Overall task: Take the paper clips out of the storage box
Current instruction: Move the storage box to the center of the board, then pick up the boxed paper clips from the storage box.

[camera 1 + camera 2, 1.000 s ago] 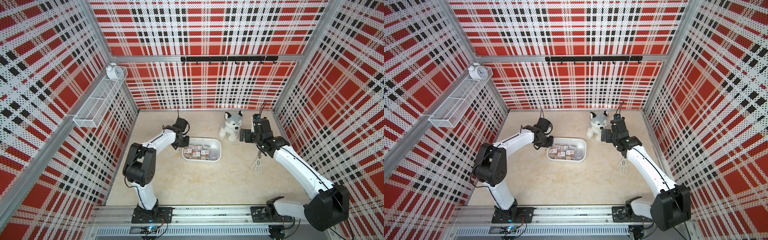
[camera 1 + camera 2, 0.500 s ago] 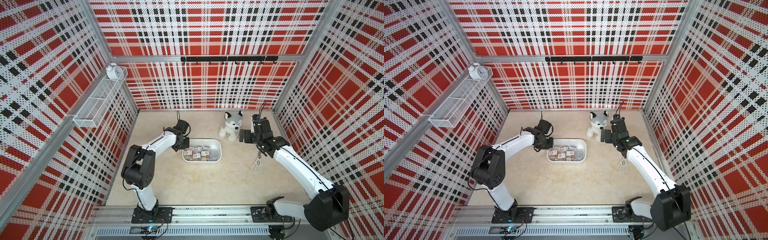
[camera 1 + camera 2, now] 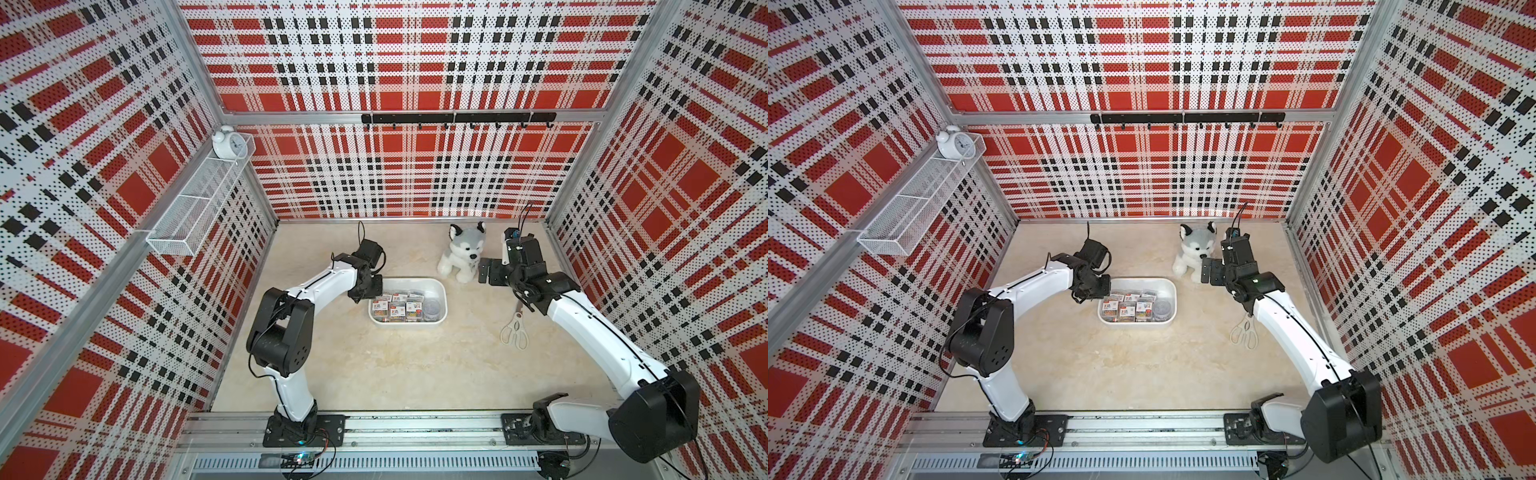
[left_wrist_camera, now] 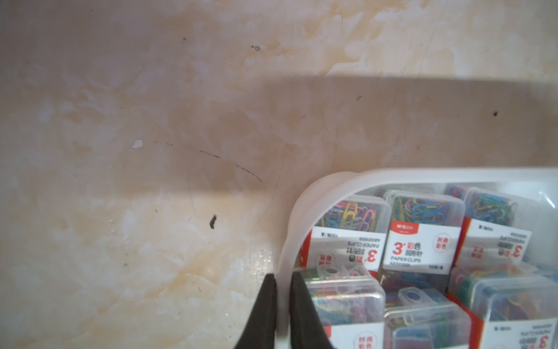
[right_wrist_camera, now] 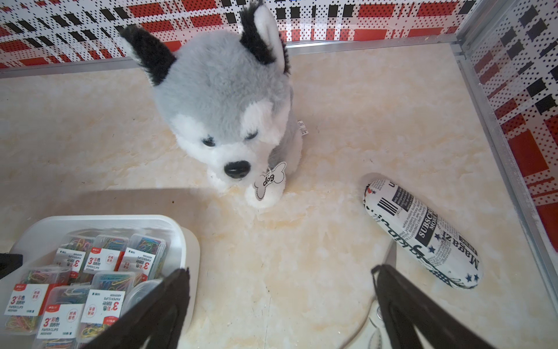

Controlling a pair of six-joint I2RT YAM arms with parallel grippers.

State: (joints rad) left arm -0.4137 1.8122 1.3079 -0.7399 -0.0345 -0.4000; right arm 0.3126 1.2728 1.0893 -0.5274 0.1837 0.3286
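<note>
- The beige marbled desk (image 3: 374, 374) carries everything but the shelf items.
- A white wire-mesh basket (image 3: 199, 203) hangs on the side wall, with a white alarm clock (image 3: 228, 143) at its far end.
- The storage box (image 3: 409, 326), a shallow white tub, sits mid-desk, in front of the plush husky.
- The plush husky (image 3: 463, 253) sits upright near the back wall, just beyond the box's far corner.
- The left end effector (image 4: 283, 281) is at the box's far-left corner. Its fingers (image 4: 262, 317) stand close together astride the wall, one outside and one inside; whether they pinch it cannot be told.
- The right end effector (image 5: 280, 272) hangs wide open and empty, just beside the husky.
- A newspaper-print pouch (image 5: 422, 232) lies on the desk beside the husky, near the side wall.
- White-handled scissors (image 3: 515, 330) lie well right of the box, partly under the right arm.
- The paper clip cases (image 3: 399, 309), clear with white-and-red labels, lie packed in rows inside the box.
- A round clear tub (image 3: 432, 308) sits at the box's right end.
</note>
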